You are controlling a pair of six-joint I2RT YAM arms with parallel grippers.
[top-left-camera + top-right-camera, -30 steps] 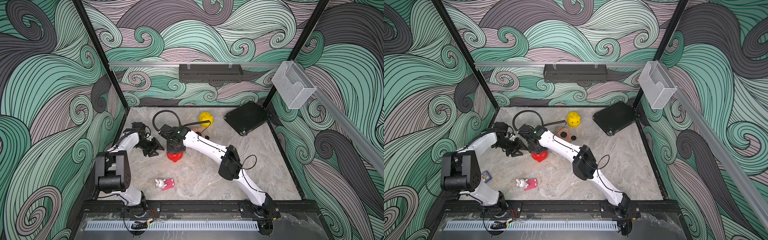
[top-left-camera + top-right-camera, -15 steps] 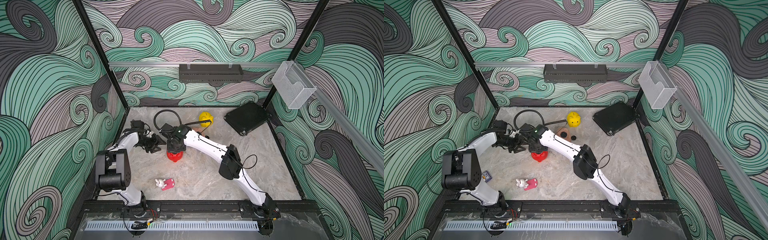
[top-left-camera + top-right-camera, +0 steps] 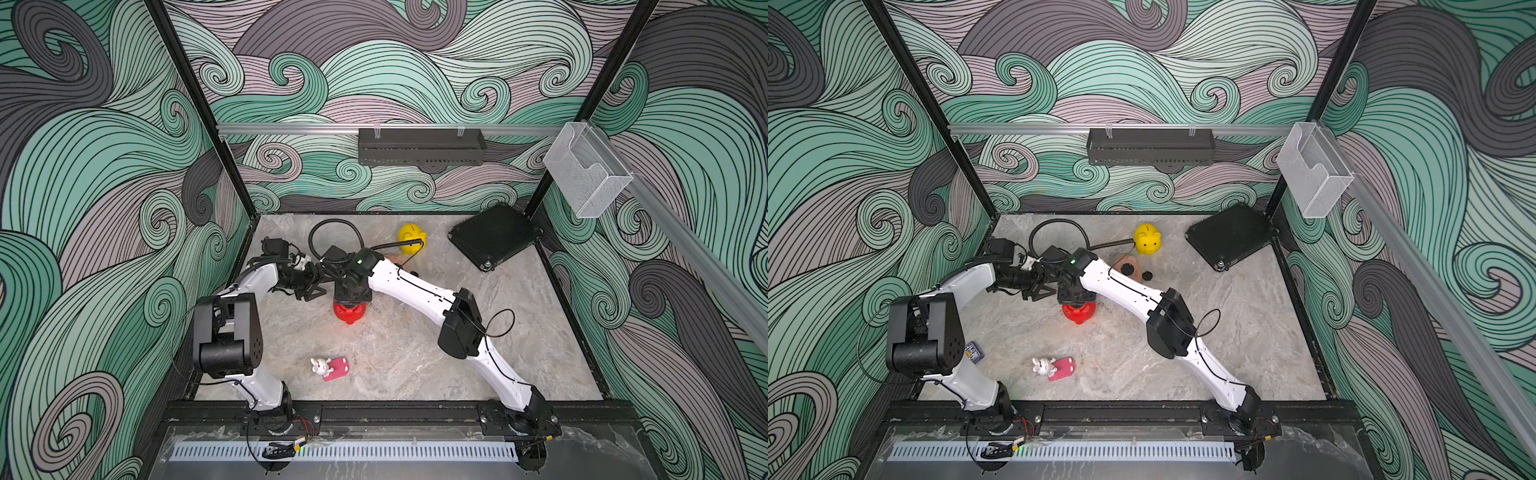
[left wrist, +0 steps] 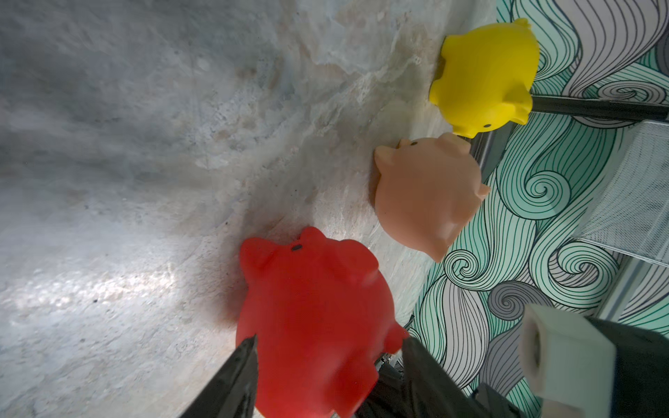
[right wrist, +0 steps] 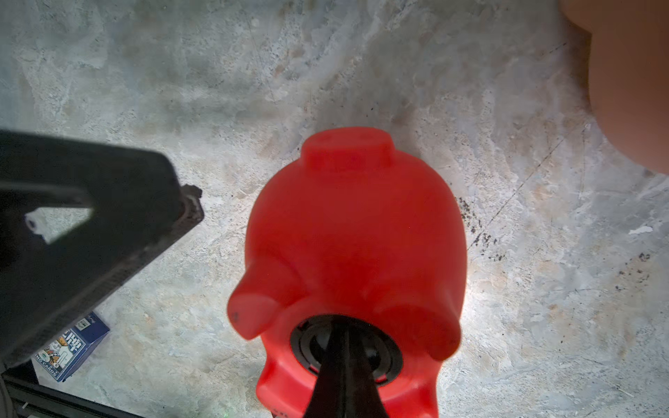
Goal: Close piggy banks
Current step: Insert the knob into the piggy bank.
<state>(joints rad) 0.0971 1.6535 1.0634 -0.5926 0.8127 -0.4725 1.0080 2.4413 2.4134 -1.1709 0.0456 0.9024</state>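
Grey marbled tabletop (image 3: 407, 357), swirling green-and-mauve walls all round, and straight to the right gripper (image 5: 344, 338). Its jaws are pinched tight together, tips planted in a black ring (image 5: 392, 356) seated in the round belly hole of the red pig (image 5: 354, 235). That pig lies belly-up, smooth glossy plastic, just left of the table's middle.

At its nine o'clock is the left gripper (image 4: 330, 340), jaws apart and standing short of the red body. The right wrist view shows one black ribbed finger (image 5: 137, 217) clear of the plastic, so it grips nothing. Against a second ago those jaws have spread and the gripper has edged towards twelve o'clock. The red pig hasn't budged.

Outward now! The peach pig (image 3: 1128, 262) sits at one o'clock, upturned too, with a dark round patch on it; hole or plug, I cannot tell. A loose black disc (image 3: 1147, 275) lies beside it. Beyond, still at one o'clock, the yellow pig (image 3: 1147, 239) stands upright. The left wrist view lines up all three pigs.

At six o'clock a white bunny (image 3: 320, 366) lies against a pink flat piece (image 3: 337, 368). At two o'clock there's a black tray (image 3: 494, 235). At eight o'clock a card box (image 3: 974, 351) shows in a top view and the right wrist view.
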